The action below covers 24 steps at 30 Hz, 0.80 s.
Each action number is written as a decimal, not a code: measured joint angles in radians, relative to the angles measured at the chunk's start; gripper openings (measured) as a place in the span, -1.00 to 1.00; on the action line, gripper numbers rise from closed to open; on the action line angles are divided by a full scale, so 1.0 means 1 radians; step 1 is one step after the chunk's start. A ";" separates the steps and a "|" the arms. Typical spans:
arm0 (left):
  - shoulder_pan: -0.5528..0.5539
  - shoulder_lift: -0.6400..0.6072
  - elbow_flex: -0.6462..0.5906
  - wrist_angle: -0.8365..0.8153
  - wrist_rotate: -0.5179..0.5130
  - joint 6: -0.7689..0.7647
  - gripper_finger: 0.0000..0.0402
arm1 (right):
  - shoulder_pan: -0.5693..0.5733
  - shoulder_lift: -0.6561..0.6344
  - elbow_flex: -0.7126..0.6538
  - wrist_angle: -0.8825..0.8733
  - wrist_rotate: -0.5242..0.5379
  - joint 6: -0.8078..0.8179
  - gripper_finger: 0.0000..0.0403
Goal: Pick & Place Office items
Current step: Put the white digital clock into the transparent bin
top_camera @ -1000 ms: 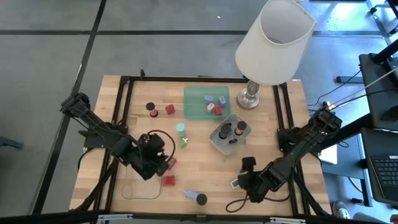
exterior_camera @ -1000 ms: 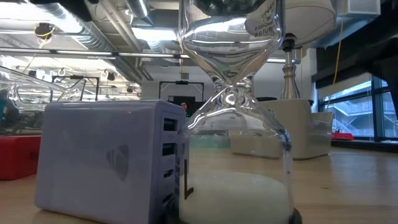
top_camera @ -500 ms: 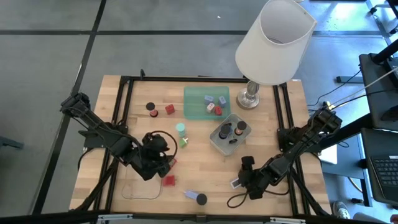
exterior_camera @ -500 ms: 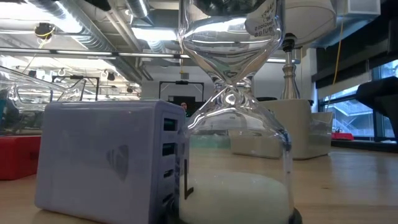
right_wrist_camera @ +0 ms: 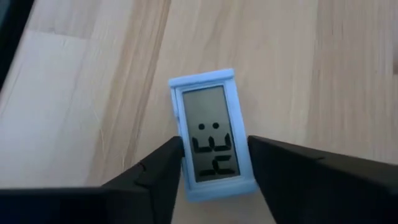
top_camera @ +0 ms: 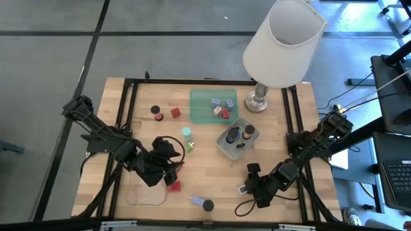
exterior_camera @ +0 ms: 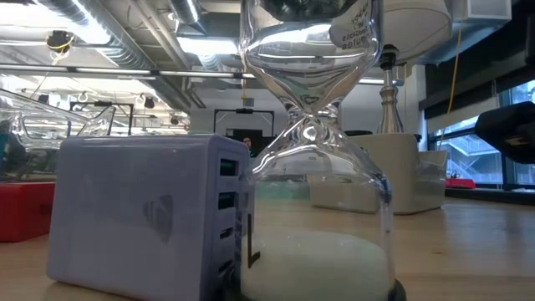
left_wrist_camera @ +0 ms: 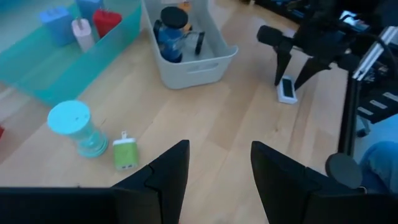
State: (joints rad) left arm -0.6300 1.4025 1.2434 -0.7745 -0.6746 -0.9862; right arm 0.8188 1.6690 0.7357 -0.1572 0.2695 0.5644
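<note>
The right gripper (right_wrist_camera: 211, 168) sits low over the front right of the wooden table (top_camera: 212, 173), its two dark fingers closed against the long sides of a small pale blue display card (right_wrist_camera: 211, 134). The card lies flat on the wood, its long axis running straight out ahead of the fingers. Its grey screen shows dark segmented characters, turned sideways in the right wrist view and not clearly readable. From above the same card is only a pale speck (top_camera: 243, 189) just beside the gripper tip.

The left gripper (left_wrist_camera: 214, 171), at the front left, has its fingers a narrow gap apart with nothing between them. Its wrist view shows what the high view leaves tiny — a teal-capped hourglass (left_wrist_camera: 78, 127) standing upright and a green charger plug (left_wrist_camera: 124, 152) lying just beside it, prongs pointing away from the camera. A red block (top_camera: 174, 186) lies just beside this gripper.

The low view shows a lilac charger block (exterior_camera: 150, 213) and a glass hourglass (exterior_camera: 313, 167) touching it, white sand in the lower bulb; the print on the upper glass is too small to read.

Farther back stand the grey bin (top_camera: 226, 149), the green tray (top_camera: 200, 109) and the white-shaded lamp (top_camera: 282, 42).
</note>
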 joint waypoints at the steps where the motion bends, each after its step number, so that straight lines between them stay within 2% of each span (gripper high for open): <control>1: 0.000 0.000 0.000 0.007 0.000 0.011 -0.16 | 0.000 0.000 0.000 0.001 -0.001 0.000 -0.13; 4: 0.000 0.000 0.000 0.021 0.000 0.030 -0.16 | 0.000 -0.001 0.001 0.004 -0.014 0.000 -0.27; 10: 0.001 0.003 0.000 0.021 -0.032 0.031 -0.16 | 0.000 -0.001 0.020 -0.010 0.021 0.096 -0.28; 14: 0.024 0.003 0.000 0.045 -0.101 0.006 -0.16 | 0.000 -0.001 0.108 -0.075 0.111 0.143 -0.21; 18: 0.046 0.003 -0.007 0.162 -0.141 0.031 -0.16 | 0.000 -0.001 0.249 -0.226 0.230 0.104 -0.20; 21: 0.057 0.004 -0.031 0.295 -0.134 0.118 -0.15 | 0.000 -0.001 0.362 -0.349 0.352 0.062 -0.25; 24: 0.058 0.004 -0.049 0.402 -0.066 0.271 -0.12 | 0.000 -0.001 0.458 -0.397 0.457 0.002 -0.27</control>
State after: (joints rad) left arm -0.5718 1.4063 1.1946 -0.3724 -0.7408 -0.7155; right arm 0.8185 1.6676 1.1932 -0.5538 0.7265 0.5661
